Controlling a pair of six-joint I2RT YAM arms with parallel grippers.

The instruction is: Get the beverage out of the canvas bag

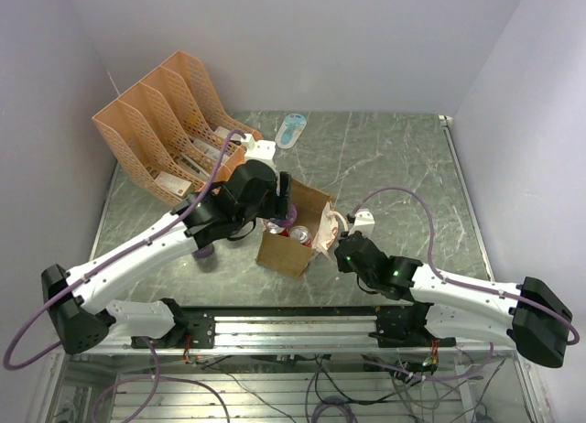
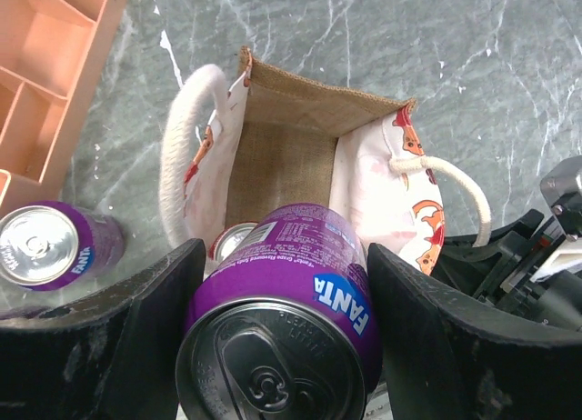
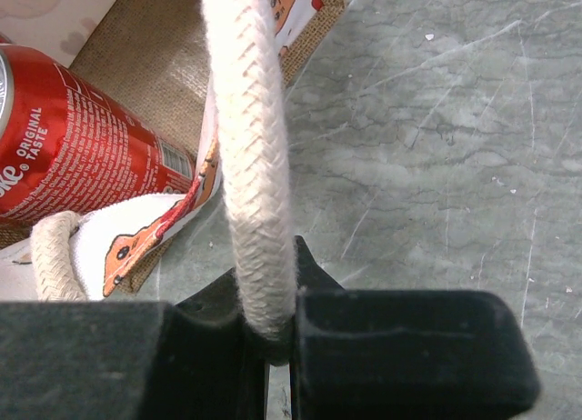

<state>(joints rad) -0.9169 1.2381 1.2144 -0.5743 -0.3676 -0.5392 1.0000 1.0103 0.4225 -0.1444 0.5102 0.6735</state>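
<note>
At the centre of the top view, the bag stands open on the table. Low in the left wrist view, the left gripper is clamped on a purple Fanta can, held at the bag's mouth. The right gripper pinches the bag's cream handle, steadying it. A Coke can lies inside the bag. Packing looks under way. Next, the Fanta can likely needs lowering into the bag and releasing.

walls: plain pale lavender | table: dark green-grey marbled top | light: soft, even
</note>
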